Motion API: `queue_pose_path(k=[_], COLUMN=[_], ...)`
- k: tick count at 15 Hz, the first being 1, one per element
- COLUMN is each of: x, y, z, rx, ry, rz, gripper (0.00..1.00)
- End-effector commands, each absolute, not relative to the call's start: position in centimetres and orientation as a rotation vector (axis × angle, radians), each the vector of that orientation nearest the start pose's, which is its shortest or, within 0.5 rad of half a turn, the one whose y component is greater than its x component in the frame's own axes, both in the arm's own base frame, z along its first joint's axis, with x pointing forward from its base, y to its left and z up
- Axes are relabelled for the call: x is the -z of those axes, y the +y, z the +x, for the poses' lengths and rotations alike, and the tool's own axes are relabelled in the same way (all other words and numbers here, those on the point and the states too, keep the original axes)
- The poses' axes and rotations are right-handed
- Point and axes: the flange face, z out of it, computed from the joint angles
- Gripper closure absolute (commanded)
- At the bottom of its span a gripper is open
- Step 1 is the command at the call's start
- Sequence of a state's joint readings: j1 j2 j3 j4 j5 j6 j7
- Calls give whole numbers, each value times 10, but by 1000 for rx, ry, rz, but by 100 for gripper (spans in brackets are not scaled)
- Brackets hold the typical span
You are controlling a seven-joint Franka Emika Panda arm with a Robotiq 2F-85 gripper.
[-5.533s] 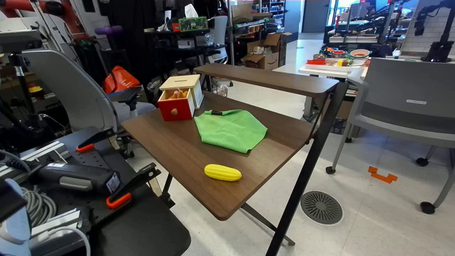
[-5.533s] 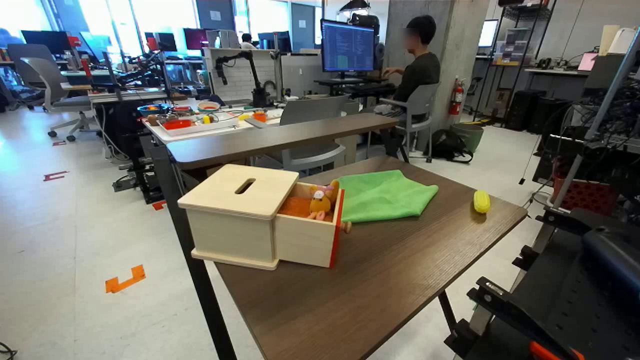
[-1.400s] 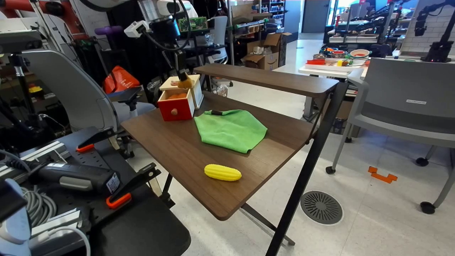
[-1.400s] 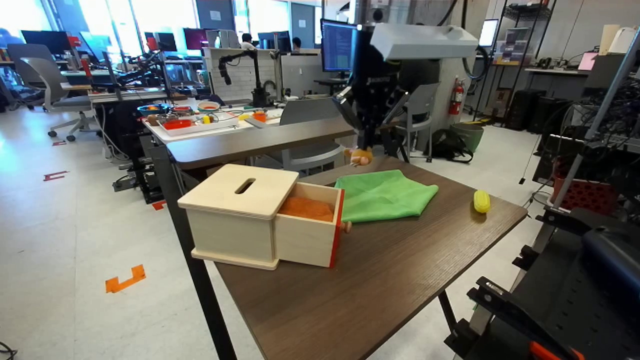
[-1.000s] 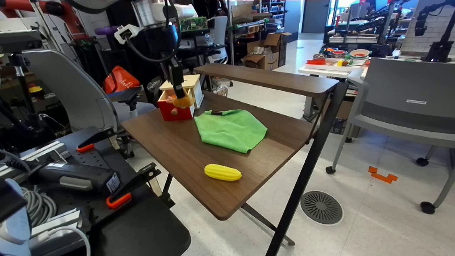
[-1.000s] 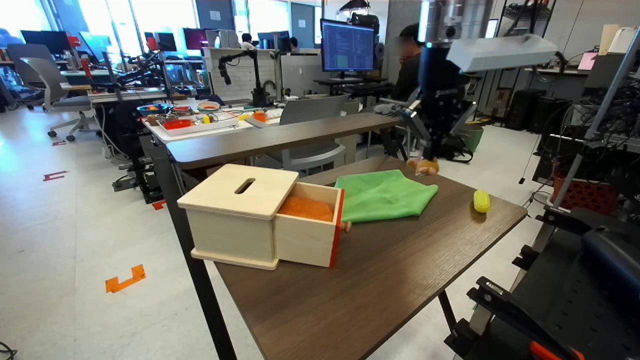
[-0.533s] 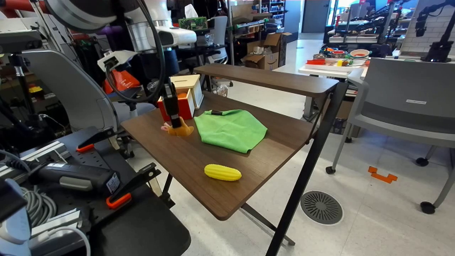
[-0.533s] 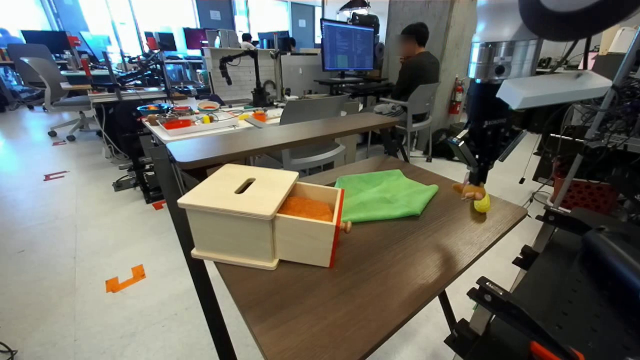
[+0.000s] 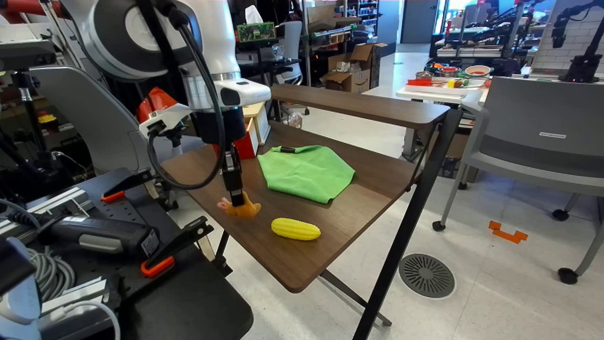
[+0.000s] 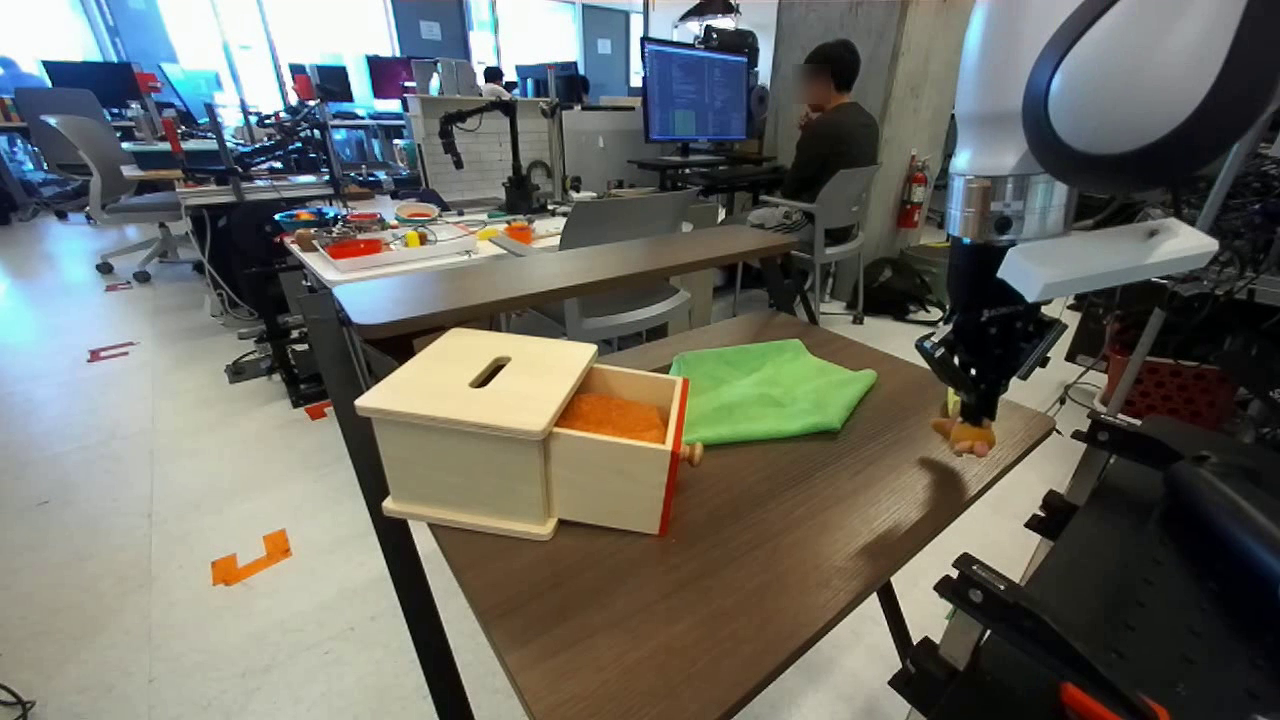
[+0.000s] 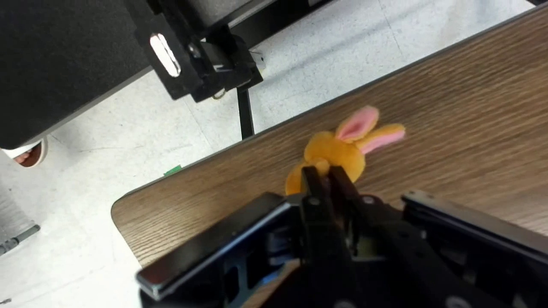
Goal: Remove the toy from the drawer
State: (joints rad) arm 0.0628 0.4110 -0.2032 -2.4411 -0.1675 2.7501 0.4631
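Black and hard-edged, the pincer (image 9: pixel 237 202) is clamping a plush orange toy (image 9: pixel 250 208) with long pink-lined ears, holding it above the wood-grained tabletop (image 9: pixel 295 264), toward the left in an exterior view. Just right of it, a ridged yellow oblong piece (image 9: pixel 296 229) is lying. Farther off, a soft green cloth (image 9: pixel 309 172) is spreading flat; beyond it, left, the red-fronted drawer (image 9: pixel 247 146) of smooth pale wood is standing open. Unlike earlier, the toy isn't sitting inside; it's hanging well apart, nearer me.
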Motion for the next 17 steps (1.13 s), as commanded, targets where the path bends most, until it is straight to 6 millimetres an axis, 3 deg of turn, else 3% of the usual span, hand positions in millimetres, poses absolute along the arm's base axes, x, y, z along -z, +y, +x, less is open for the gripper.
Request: queue_pose_path(k=[1,5,9,12,14,15,17], x=[-125,-132,-153,-194,-222,-191,-204], y=[-74,-80,-75,-54,-29,-49,-41], z=[470,474,478,469,457,479,475], rx=[-110,-85,-19,47,104,53,76], ry=[740,771,759,676,566,650,632], rz=[-3214,-3205,-3197,-3164,-3156,-3184,-3176], gripper=[59,30,2,0,0,0,0])
